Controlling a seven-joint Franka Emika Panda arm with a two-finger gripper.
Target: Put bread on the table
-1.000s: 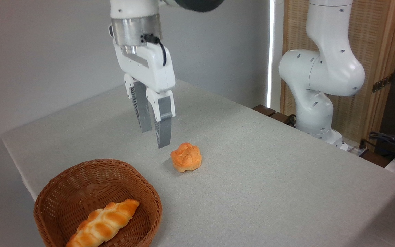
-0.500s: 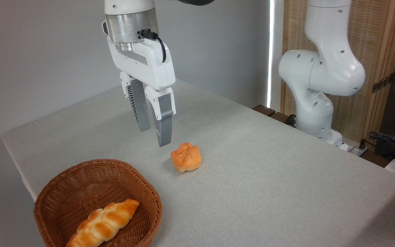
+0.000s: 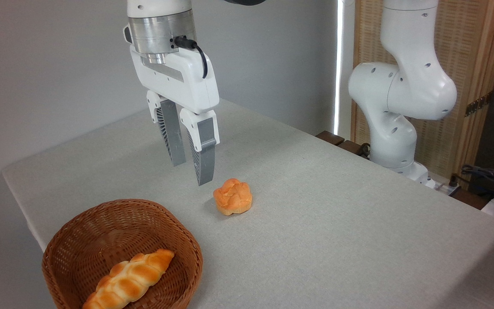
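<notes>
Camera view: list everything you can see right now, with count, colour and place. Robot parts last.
bun: one, golden-orange, on the table right of the basket, touching nothing else
loaf: one, golden braided, lying inside the basket
basket: one, brown wicker, near left corner of the table
table: one, light grey cloth-like top, fills most of the view
screen: one, wood-framed woven panel, behind the arm at right
cables: dark bundle, far right edge
arm: one, white, base at the table's right rear
gripper: one, white with grey fingers, empty, fully open, in the air up-left of the bun
</notes>
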